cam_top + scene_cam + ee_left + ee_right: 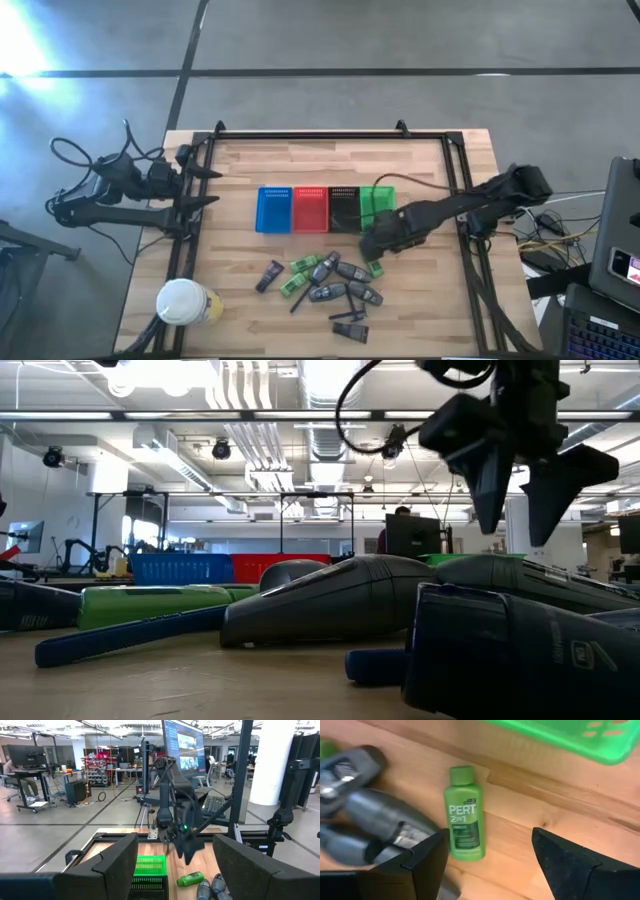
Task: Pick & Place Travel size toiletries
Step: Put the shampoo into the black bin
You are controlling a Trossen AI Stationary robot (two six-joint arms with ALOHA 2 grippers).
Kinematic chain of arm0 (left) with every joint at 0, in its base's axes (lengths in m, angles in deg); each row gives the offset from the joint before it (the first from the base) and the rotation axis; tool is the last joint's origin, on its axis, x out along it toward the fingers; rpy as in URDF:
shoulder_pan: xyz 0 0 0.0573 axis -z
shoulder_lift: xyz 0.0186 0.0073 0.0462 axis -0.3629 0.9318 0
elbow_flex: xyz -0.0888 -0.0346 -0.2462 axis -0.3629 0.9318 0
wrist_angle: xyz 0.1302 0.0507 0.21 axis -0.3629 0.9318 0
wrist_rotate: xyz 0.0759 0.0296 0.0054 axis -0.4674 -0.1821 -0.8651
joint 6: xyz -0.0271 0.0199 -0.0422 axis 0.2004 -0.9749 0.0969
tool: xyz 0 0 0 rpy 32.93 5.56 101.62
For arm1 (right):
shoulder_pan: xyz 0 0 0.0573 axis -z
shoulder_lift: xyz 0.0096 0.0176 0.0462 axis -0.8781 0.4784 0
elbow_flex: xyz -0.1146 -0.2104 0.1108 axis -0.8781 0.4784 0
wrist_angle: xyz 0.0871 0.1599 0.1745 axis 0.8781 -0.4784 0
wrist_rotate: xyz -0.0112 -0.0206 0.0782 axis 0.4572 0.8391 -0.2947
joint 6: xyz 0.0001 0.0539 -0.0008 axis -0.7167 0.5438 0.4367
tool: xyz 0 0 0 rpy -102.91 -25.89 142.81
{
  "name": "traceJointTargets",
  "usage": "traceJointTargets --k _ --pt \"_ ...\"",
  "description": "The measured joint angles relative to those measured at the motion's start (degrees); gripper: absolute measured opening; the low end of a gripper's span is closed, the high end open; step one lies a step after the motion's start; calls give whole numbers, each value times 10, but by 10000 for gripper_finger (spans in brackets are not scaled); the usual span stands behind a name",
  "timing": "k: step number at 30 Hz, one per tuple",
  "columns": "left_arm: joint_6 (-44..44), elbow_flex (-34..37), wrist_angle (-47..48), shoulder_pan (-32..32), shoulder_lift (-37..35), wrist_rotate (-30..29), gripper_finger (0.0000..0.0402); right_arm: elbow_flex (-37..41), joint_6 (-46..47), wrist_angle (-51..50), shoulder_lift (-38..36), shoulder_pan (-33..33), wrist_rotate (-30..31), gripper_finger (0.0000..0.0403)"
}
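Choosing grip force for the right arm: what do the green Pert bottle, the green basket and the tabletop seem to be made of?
Green Pert bottle: looks like smooth, opaque plastic with a printed label and ribbed cap, likely slick.
Green basket: moulded plastic, with slotted openings in its wall.
Tabletop: wood, showing grain and joined planks, matte.
The right gripper is open above the bottle.

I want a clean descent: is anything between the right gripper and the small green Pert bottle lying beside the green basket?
Nothing visible. The open right gripper hangs above the small green plastic Pert bottle, which lies flat on bare wood. The grey tubes lie close along one side of it, and the green plastic basket sits apart from it.
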Motion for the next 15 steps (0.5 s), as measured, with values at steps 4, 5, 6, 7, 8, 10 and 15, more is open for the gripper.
traceJointTargets --k 4,5,6,7,8,10,15 --pt "0 0 0 0 0 0 264 -31 -11 -1 57 -10 1 285" --pt "0 0 0 0 0 0 264 -40 -14 -2 72 -11 1 286" --pt "0 0 0 0 0 0 264 -47 -15 -2 84 -11 0 286" --pt "0 0 0 0 0 0 264 -53 -19 -4 96 -11 1 285" --pt "0 0 0 0 0 0 264 -60 -24 -8 107 -11 1 282" --pt "0 0 0 0 0 0 264 -70 -33 -16 124 -10 3 277" --pt "0 0 0 0 0 0 264 -67 -42 -16 149 -11 -5 264"
